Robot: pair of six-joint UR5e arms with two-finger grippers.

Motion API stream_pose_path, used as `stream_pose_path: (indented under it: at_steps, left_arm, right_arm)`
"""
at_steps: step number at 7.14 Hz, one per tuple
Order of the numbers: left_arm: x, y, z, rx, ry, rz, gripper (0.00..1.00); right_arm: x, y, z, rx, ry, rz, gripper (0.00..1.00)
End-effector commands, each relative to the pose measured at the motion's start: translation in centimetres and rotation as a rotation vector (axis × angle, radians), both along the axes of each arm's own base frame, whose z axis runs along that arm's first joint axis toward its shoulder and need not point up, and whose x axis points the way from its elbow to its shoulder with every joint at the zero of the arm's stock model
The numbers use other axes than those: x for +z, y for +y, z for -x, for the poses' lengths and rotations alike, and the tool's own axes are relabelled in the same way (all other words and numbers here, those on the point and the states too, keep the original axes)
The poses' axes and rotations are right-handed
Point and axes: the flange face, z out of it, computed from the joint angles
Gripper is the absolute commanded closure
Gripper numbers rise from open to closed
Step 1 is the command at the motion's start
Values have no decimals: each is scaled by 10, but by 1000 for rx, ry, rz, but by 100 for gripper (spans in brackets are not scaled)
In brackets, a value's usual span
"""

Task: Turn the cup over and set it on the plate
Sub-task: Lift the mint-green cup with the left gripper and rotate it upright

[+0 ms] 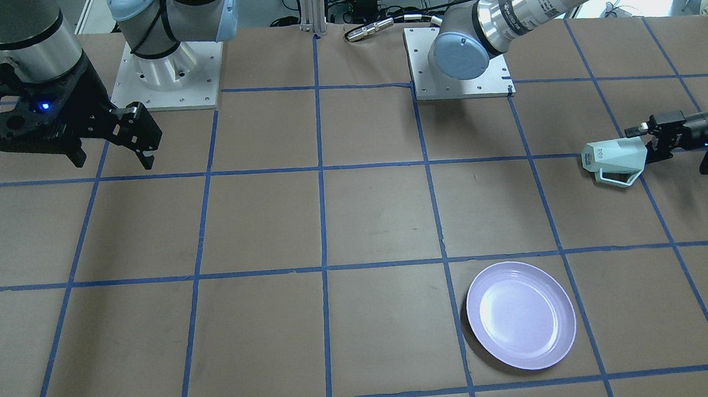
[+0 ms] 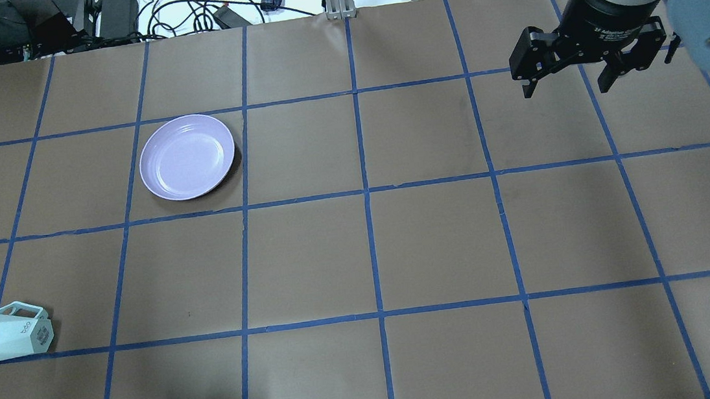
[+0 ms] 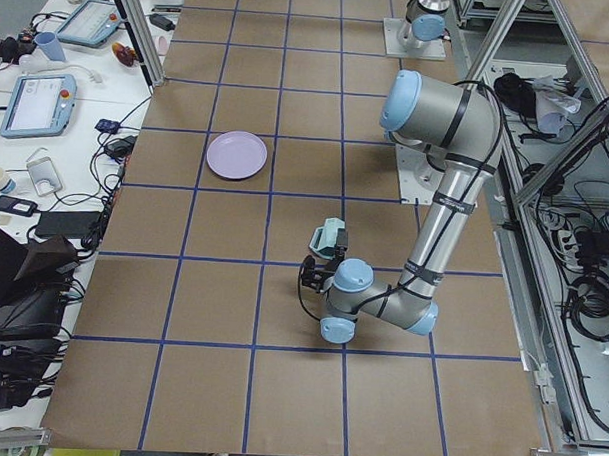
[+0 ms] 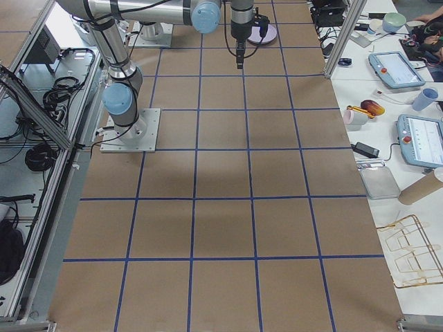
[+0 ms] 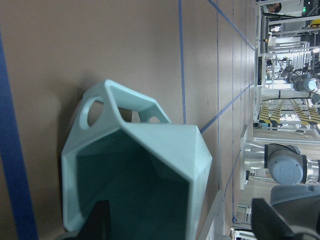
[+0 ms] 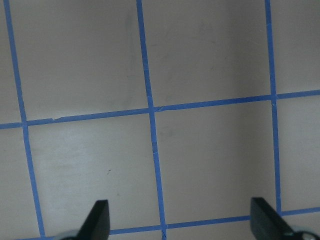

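While my left pincer (image 1: 648, 140) is wide open, one finger (image 5: 100, 222) sits inside the mint-green faceted cup (image 1: 613, 157) lying sideways in front (hard, light, slippery, breakable, I think); pinch its rim wall.

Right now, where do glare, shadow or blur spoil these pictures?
Exterior front-facing: the plate's shadow falls lower left. Overhead exterior: a broad soft shadow darkens the table right of centre. Left wrist-mounted: the cup fills the lower left and middle of the frame, and the left tool's fingers are dark, without detail.
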Motion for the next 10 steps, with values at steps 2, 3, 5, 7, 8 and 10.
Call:
stream_pose_path:
  at_steps: [2,3,5,7,8,10]
  left_arm:
    - [0,-14,12,-24,17,-2,0]
    - [1,-14,12,-24,16,-1,0]
    - [5,-17,19,-33,36,-6,3]
    - [4,-17,19,-38,39,10,10]
    - [4,-17,19,-41,40,16,20]
    - [4,-17,18,-46,35,36,74]
  right_arm:
    - [0,0,0,0,-1,1,0]
    - [0,0,0,0,0,-1,0]
    - [0,0,0,0,0,-1,0]
    - [0,0,0,0,0,1,0]
    - [0,0,0,0,0,1,0]
    - [0,0,0,0,0,-1,0]
